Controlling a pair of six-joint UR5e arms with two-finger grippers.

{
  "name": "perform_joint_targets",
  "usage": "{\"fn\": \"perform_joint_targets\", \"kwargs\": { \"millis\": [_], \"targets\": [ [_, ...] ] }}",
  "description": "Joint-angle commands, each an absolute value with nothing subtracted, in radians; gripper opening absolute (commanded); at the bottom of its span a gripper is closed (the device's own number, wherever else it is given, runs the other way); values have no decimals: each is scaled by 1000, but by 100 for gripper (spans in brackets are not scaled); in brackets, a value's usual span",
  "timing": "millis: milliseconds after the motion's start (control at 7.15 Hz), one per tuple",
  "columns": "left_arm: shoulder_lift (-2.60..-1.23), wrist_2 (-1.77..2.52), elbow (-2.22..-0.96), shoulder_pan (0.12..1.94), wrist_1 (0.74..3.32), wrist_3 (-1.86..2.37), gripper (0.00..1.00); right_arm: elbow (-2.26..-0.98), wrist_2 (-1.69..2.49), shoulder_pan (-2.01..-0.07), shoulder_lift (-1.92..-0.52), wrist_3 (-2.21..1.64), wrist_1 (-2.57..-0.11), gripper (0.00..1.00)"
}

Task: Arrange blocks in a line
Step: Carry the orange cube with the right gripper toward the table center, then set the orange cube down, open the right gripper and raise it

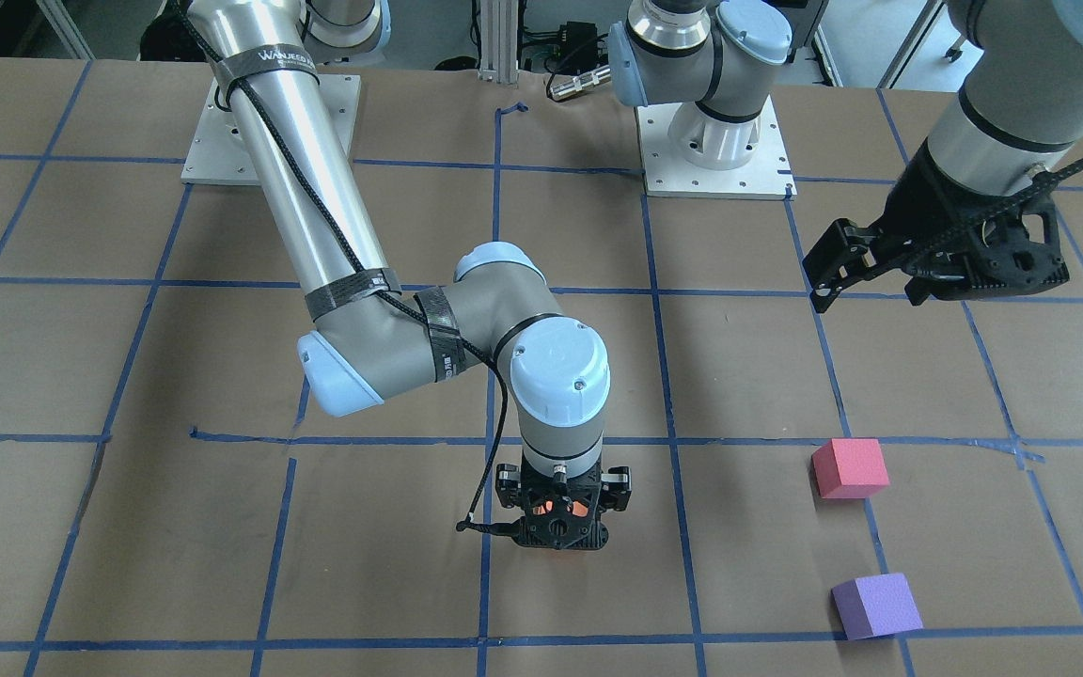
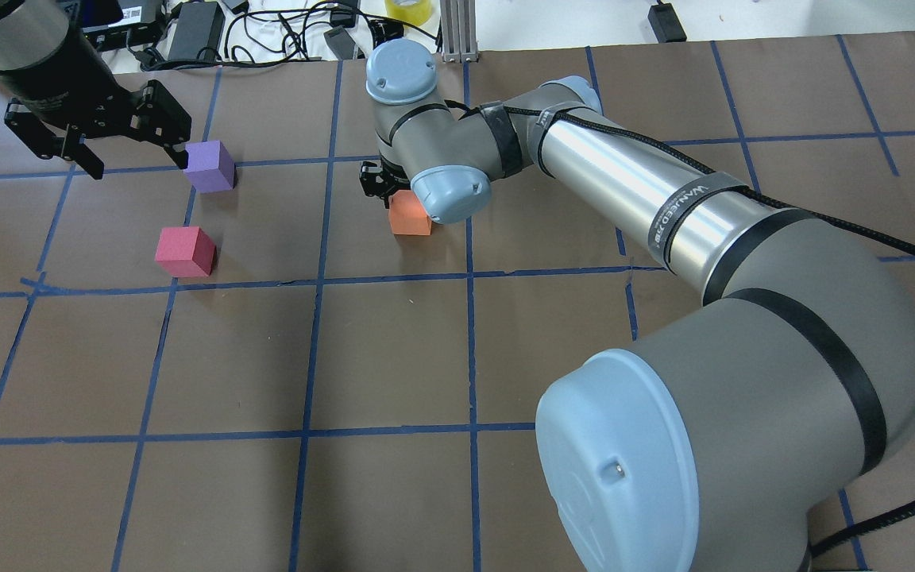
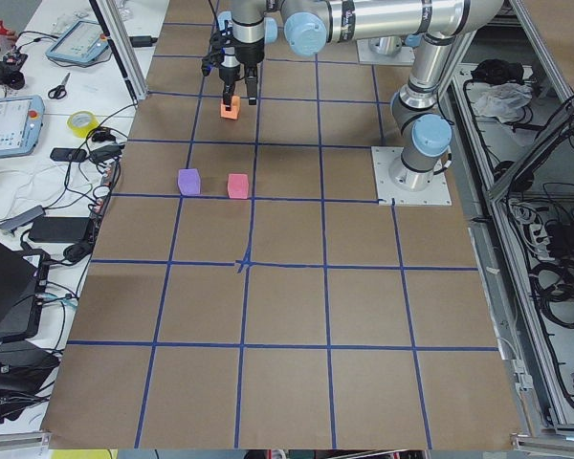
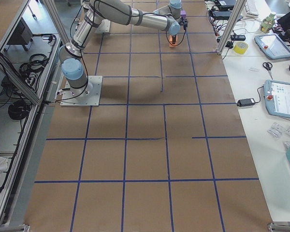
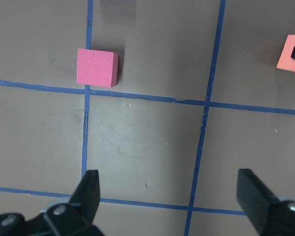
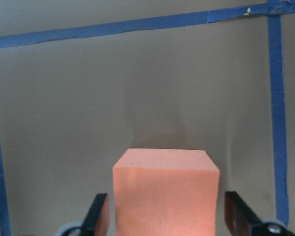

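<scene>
Overhead view, left to right. Left gripper point(image 5: 169, 189): released, black fingers spread wide, only bare table point(image 2: 394, 357) between them. It hangs above the surface near the purple block point(image 2: 210, 165), not touching it. Pinkish-red block point(image 2: 185, 251) lies nearer the robot than the purple one, apart from it and outside the fingers. Orange block point(image 2: 410, 216) is well to the right, near the table's middle, resting on the surface. Right gripper point(image 6: 167, 216) is down over it and unclenched: one finger on each side, with a slim gap on both sides in the wrist view. All three blocks are matte foam cubes with a fine-grained surface and crisp edges. Table is brown paper with a blue tape grid.
</scene>
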State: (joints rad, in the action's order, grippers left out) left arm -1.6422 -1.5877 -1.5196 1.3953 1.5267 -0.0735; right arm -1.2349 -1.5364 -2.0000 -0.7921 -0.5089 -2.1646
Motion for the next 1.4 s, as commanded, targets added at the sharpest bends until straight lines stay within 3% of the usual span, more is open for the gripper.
{"fn": "perform_joint_targets", "kwargs": {
  "millis": [0,420,979,1259],
  "targets": [
    [-1643,-1588,-1520,1394,1526,-78,100,-1233,-1540,-2000,-796,-509,-2163,100],
    [-1664,-1588,-1523,1397,1525,-78,100,-1244,-1546,-1971,-920,-485,-2101,100],
    [-1695,-1588,-1516,1437,1490,-60,100,-1258,-1545,-1832,-1266,-378,-1618,100],
    [-1741,-1585,-1516,1527,1396,62,100,-1262,-1545,-1748,-1375,-318,-1456,100]
  ]
}}
